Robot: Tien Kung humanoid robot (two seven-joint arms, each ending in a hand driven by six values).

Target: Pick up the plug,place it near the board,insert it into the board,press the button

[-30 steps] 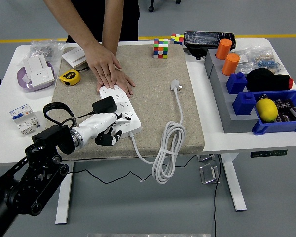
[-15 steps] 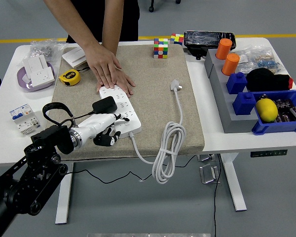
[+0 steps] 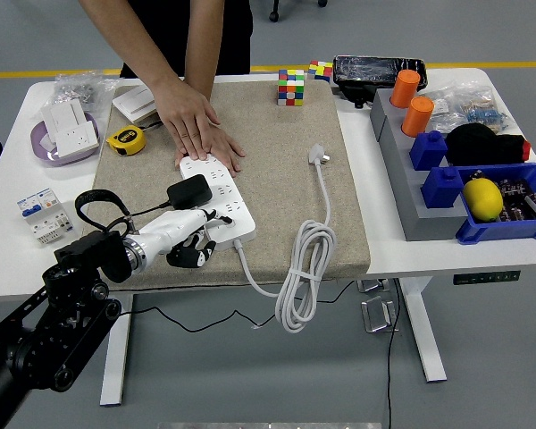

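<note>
A white power strip (image 3: 220, 198) lies on the beige mat (image 3: 277, 188). A black plug (image 3: 189, 190) sits on top of the strip, and its black cable loops off to the left. My left hand (image 3: 193, 239) is at the strip's near end, just below the plug, with an upper finger stretched over the strip's edge and the black fingertips (image 3: 189, 256) curled under. It holds nothing. A person's hand (image 3: 196, 125) presses flat on the strip's far end. The strip's own white plug (image 3: 317, 156) lies loose on the mat.
The strip's white cable (image 3: 299, 273) coils over the mat's front edge. A yellow tape measure (image 3: 124, 138), a purple bowl with a socket (image 3: 67, 134) and a breaker (image 3: 43, 213) are at the left. Cubes (image 3: 291, 87) stand at the back, and grey and blue bins (image 3: 456, 183) at the right.
My left hand and forearm have drawn back slightly to the left and down. The black plug, the strip and the person's hand have stayed in place.
</note>
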